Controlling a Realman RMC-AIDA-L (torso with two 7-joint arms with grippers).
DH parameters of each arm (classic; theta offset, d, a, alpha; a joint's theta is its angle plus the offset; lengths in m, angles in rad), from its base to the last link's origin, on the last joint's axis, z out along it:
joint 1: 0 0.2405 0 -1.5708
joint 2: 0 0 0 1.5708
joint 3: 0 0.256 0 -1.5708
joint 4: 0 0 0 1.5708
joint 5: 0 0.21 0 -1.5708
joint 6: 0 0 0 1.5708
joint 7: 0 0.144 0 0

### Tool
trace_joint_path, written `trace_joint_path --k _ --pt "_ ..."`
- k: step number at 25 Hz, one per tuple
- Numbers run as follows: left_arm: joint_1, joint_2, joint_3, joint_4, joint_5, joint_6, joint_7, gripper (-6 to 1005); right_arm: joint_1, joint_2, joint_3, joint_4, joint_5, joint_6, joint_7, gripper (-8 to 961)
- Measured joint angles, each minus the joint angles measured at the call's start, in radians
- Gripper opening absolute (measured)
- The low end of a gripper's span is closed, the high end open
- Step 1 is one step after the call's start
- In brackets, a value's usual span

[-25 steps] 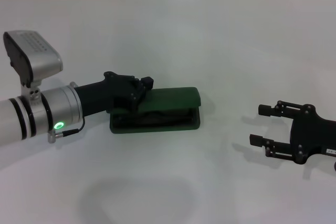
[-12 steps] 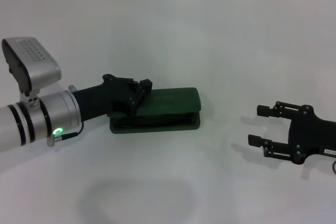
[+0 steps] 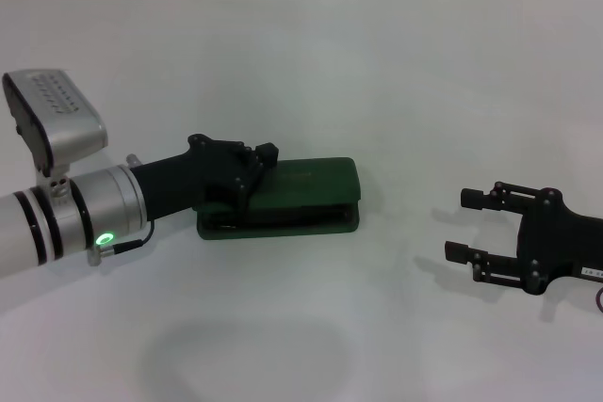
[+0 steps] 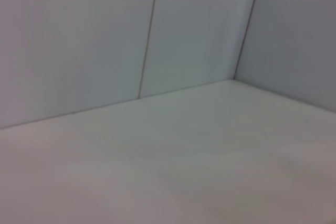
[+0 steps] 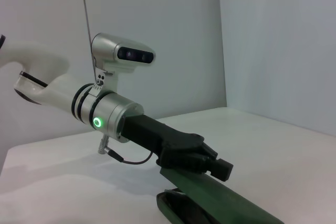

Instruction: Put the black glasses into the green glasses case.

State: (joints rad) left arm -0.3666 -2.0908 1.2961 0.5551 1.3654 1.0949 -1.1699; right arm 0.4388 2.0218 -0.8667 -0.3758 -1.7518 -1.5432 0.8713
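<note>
The white desk [image 3: 396, 72] carries everything, and the green glasses case [image 3: 301, 197] lies a little left of its middle, long side toward the robot. Over the last second its lid has hardly moved: a second ago the case was open only a little along its near edge, and now a thin dark slit still remains there. The black glasses cannot be seen anywhere on the desk; I judge they are inside the case, though the slit is too narrow to confirm it.

The left arm reaches in from the desk's left edge, and the left gripper [image 3: 252, 168] rests on the left end of the lid, pressing it down. Whether its fingers are spread or closed cannot be told from either view that shows it. The right gripper [image 3: 471, 223] hovers near the desk's right edge, well apart from the case, fingers spread and holding nothing.

If the glasses are indeed inside, the task looks nearly finished. What remains is a final press to seat the lid, then lifting the left gripper clear.
</note>
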Motion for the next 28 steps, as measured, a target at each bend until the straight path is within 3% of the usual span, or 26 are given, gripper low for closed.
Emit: trace_joint_path --k 24,28 --pt "-0.005 0.002 0.000 -0.050 -0.020 0.041 0.105 104 0.000 0.000 0.002 0.002 0.000 0.002 0.000 682" --pt "-0.013 0.015 -0.027 -0.042 -0.054 0.100 0.067 105 0.000 0.000 0.005 0.001 0.000 0.002 0.000 682"
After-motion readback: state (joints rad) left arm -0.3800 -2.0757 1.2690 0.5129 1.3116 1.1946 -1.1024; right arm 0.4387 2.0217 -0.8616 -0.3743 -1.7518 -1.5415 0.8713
